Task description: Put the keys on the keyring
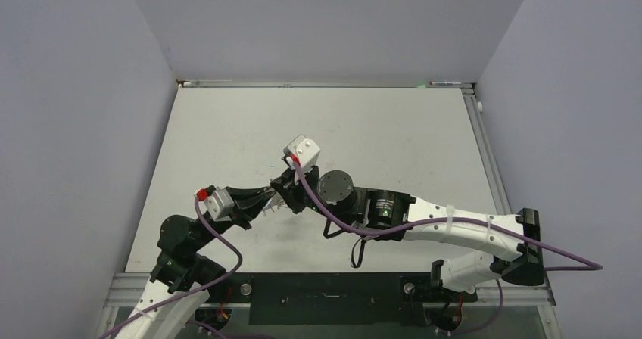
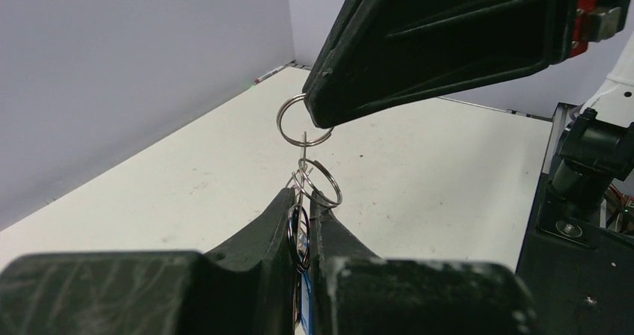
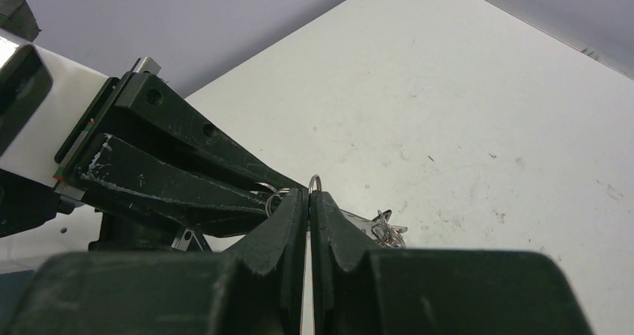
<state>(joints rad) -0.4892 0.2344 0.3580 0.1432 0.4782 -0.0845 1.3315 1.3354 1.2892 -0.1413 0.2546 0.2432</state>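
Three pale lilac-grey walls point(image 1: 76, 89), smooth and bare, box in a matt off-white rectangular table point(image 1: 378, 135) whose surface is flecked with small dark specks and scuffs (plainest from the right wrist). Along its near edge runs a black metal base plate point(image 1: 325, 290). From there two white-and-black jointed arms trail glossy purple cables point(image 1: 219, 237) and reach in to meet over the table's near-left part. The black plastic left gripper point(image 2: 304, 199) has wedge-shaped, scratched fingers. They stand pressed almost together, clamped on a dark metal ring point(image 2: 298, 234) set edge-on in the narrow slot between them. The black plastic right gripper point(image 3: 309, 197) comes in from above and opposite, tip to tip with the left. Its jaws are closed on the round silvery wire keyring point(image 2: 299, 122), which juts sideways from its tip, held up off the table. Just below that hangs a second thin silvery ring point(image 2: 320, 182), which a fine wire seems to join to it, above the left fingers. Just beyond the right gripper's fingers shows a small spiky bunch of silvery metal keys point(image 3: 389, 229), high above the table. The bunch does not rest on the table.
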